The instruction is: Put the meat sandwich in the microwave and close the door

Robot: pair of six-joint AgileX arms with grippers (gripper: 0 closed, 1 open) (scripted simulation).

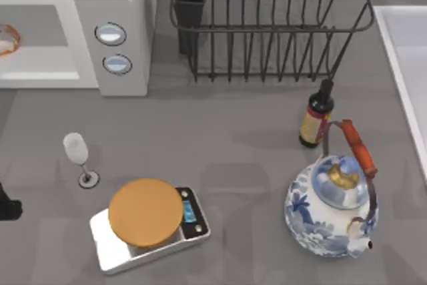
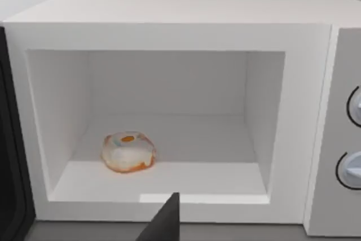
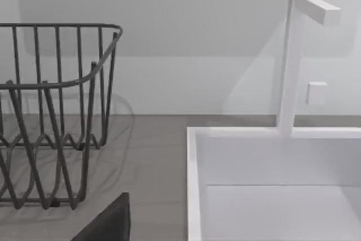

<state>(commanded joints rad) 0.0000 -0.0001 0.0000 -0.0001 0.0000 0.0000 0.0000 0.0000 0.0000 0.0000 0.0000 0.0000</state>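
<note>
Already the sandwich lies inside the microwave, door swung open.

It rests on the cavity floor toward the door's side, clear of the walls. A dark fingertip of the left gripper sits just outside the opening, touching nothing; how wide it is spread I cannot tell. At the worktop's left edge a dark bit of the left arm shows. Near the front edge stand a scale, a glass and a teapot.
</note>
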